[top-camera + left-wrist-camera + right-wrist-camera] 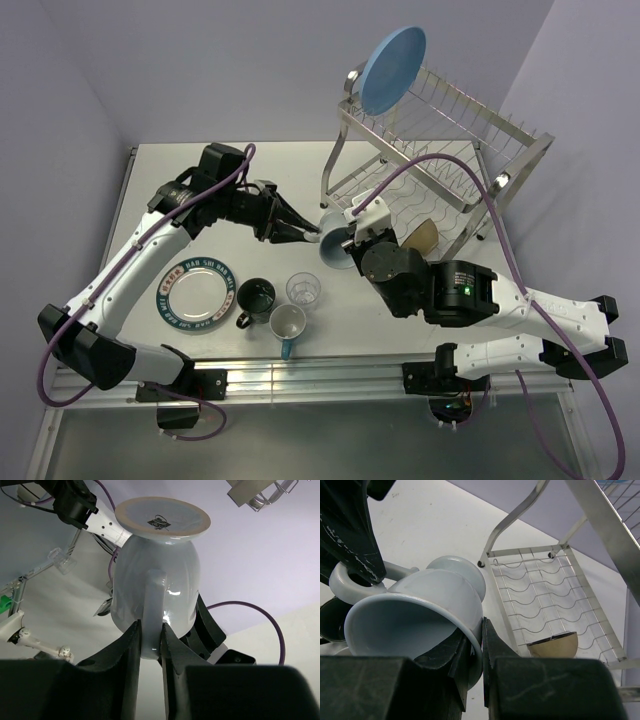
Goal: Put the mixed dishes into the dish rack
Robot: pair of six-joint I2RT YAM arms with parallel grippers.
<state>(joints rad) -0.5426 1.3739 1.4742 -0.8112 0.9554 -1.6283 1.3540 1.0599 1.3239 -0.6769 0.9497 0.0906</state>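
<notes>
The light-blue cup [333,247] hangs on its side above the table, between both arms. My right gripper [481,630] is shut on its rim, one finger inside and one outside. My left gripper [151,626] is shut on the cup's handle [152,605], with both fingers touching it. The dish rack [470,150] stands at the back right, with the large light-blue plate [392,70] upright in its top tier and a bowl [554,645] on its lower tier. The white plate with the teal rim [197,292], the dark mug [255,297], the clear glass [304,290] and the white-and-blue mug [288,325] sit on the table.
The rack's slanted leg [512,520] rises just behind the held cup. Purple cables [500,230] loop over the right arm near the rack's front. The table's near edge rail [300,380] runs below the mugs.
</notes>
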